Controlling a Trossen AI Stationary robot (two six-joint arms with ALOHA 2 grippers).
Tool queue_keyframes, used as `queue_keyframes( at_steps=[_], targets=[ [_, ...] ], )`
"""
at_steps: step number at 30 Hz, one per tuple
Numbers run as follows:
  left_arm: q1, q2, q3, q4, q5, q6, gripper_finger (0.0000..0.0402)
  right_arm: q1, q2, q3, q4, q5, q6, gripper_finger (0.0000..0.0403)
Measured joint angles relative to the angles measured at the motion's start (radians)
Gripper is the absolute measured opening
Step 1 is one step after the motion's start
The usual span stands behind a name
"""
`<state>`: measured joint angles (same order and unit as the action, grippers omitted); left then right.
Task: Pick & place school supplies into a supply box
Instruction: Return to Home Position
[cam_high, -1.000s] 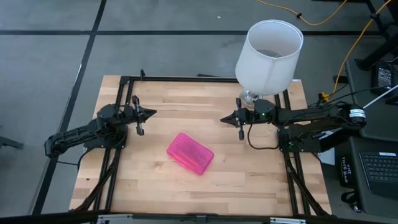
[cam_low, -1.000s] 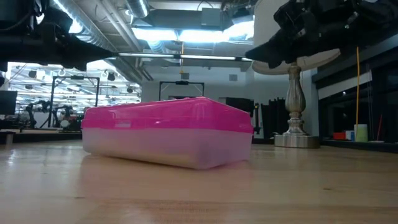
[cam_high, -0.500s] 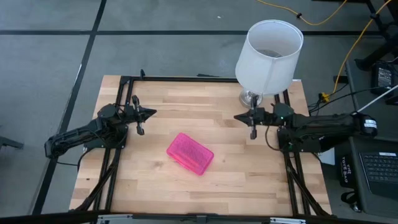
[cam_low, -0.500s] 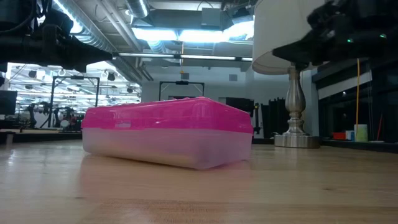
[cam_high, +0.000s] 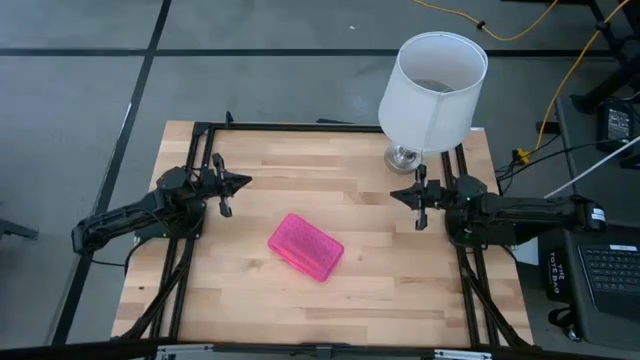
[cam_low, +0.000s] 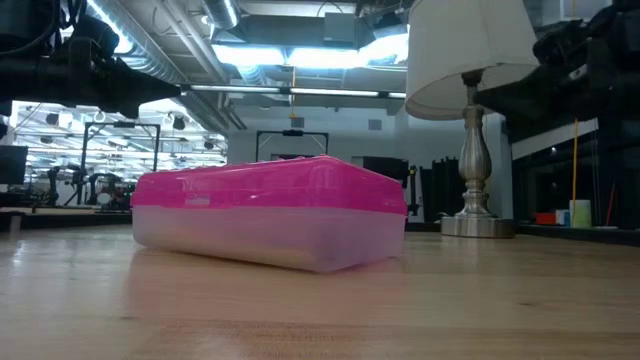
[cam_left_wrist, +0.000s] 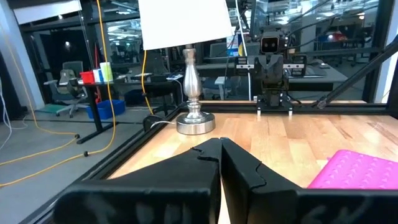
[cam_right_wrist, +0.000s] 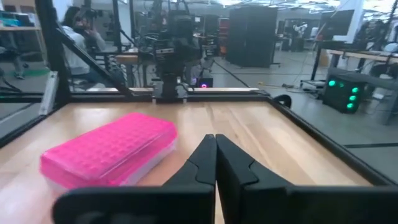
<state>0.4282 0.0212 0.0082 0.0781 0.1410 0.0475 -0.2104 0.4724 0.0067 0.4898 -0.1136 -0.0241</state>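
Note:
The supply box (cam_high: 306, 247), a pink-lidded case with a clear base, lies closed on the wooden table near its middle, resting on its base (cam_low: 270, 240); it also shows in the right wrist view (cam_right_wrist: 109, 155) and at the edge of the left wrist view (cam_left_wrist: 360, 169). No school supplies show in any view. My left gripper (cam_high: 245, 182) hovers shut at the table's left side, pointing level toward the right. My right gripper (cam_high: 394, 196) hovers shut at the right side, pointing level toward the left. Both are well apart from the box; their fingertips meet in the wrist views (cam_left_wrist: 221, 142) (cam_right_wrist: 215, 138).
A lamp with a white shade (cam_high: 432, 88) and a silver base (cam_high: 402, 157) stands at the table's far right, close behind my right arm. Black frame bars (cam_high: 300, 126) run along the table's edges. A person (cam_right_wrist: 78, 31) sits beyond the table's left side.
My right gripper has drawn back toward the table's right edge and sunk a little, staying shut and away from the lamp base. The box has not moved.

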Motion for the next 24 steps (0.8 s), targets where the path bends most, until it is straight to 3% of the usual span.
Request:
queue_keyframes(
  at_steps=[11,24],
  targets=[
    [0.000,0.000,0.000,0.000,0.001,0.000,0.0004,0.000,-0.025,0.000,-0.048,0.034,-0.044,0.0022],
    [0.000,0.000,0.000,0.000,0.003,0.000,0.0004,-0.001,-0.025,0.000,-0.073,0.034,0.021,0.0032]
  ],
)
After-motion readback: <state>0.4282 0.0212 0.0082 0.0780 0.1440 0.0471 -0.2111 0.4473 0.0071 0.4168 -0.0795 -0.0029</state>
